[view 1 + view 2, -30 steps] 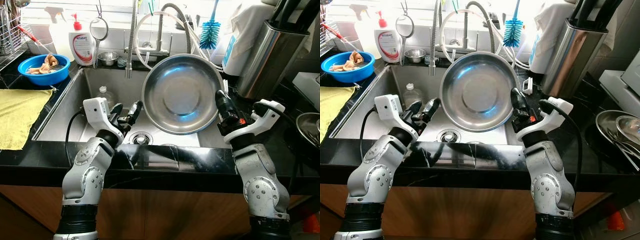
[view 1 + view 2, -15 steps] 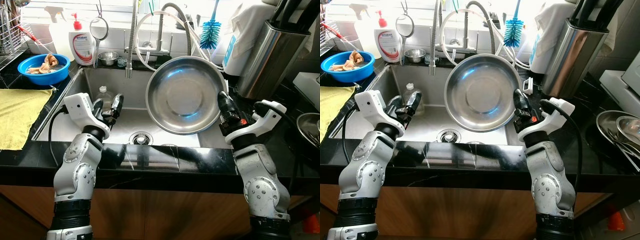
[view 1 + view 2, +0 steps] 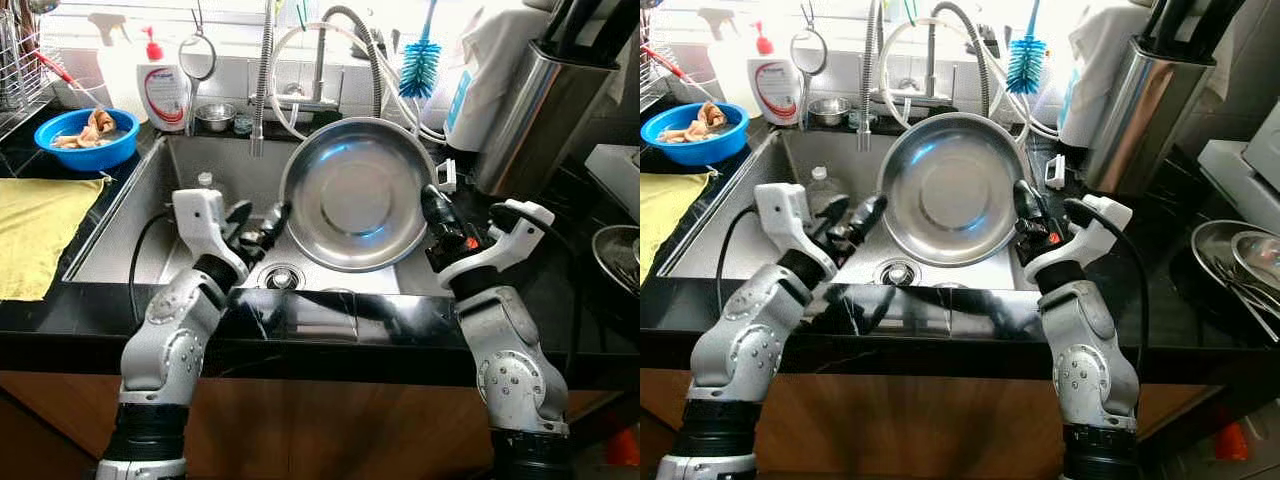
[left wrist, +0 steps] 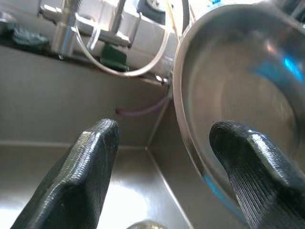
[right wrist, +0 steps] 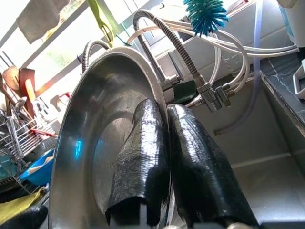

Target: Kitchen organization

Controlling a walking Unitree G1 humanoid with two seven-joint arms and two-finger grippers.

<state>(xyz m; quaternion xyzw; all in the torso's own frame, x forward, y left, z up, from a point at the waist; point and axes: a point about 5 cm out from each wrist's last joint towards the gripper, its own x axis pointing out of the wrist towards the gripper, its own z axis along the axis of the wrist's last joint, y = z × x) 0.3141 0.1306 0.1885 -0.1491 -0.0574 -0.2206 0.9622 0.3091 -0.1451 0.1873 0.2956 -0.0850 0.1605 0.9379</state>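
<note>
Steel bowl [image 3: 357, 192]: stands tilted on edge over the sink [image 3: 130, 215], right rim pinched by right gripper [image 5: 164, 157]. Left gripper [image 4: 164, 157] parted, just left of bowl. Rigid, light, likely slippery; best taken at rim

Steel bowl [image 3: 358, 205] blocks the sink's [image 3: 130, 225] right half; left of it, passage narrowed by a bottle [image 3: 206, 182].

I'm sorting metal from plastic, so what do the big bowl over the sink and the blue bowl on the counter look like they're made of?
The big bowl, clamped at its rim by the right gripper, looks like polished stainless steel: mirror-like reflections. The blue bowl seems plastic: uniform, opaque colour with a soft sheen.
</note>
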